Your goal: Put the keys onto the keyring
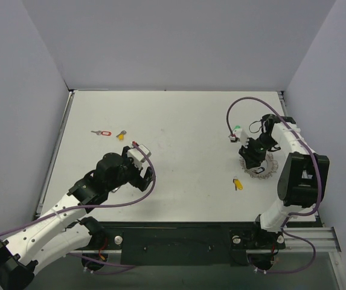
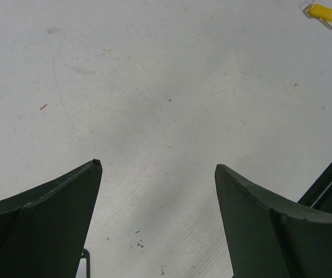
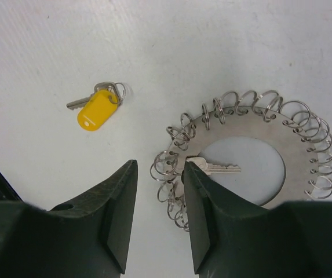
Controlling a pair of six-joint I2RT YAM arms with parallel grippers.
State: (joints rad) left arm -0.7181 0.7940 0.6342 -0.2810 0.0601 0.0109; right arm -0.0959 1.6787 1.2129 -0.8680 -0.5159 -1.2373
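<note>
The keyring (image 3: 296,147) is a flat silver ring plate edged with several small wire loops, lying on the white table at the right (image 1: 264,167). A silver key (image 3: 221,168) lies across its centre hole, its head hidden behind my right finger. My right gripper (image 3: 160,168) hovers over the ring's left rim with its jaws apart, loops in the gap and nothing pinched. A yellow-tagged key (image 3: 98,109) lies just left of it (image 1: 238,183). My left gripper (image 2: 158,168) is wide open over bare table (image 1: 144,166), nothing between its fingers.
A red-tagged key (image 1: 102,133) and another yellow key (image 1: 121,135) lie at the far left. A green-tagged key (image 1: 237,129) sits behind the right gripper. A purple cable loops above the right arm. Walls enclose the table on three sides.
</note>
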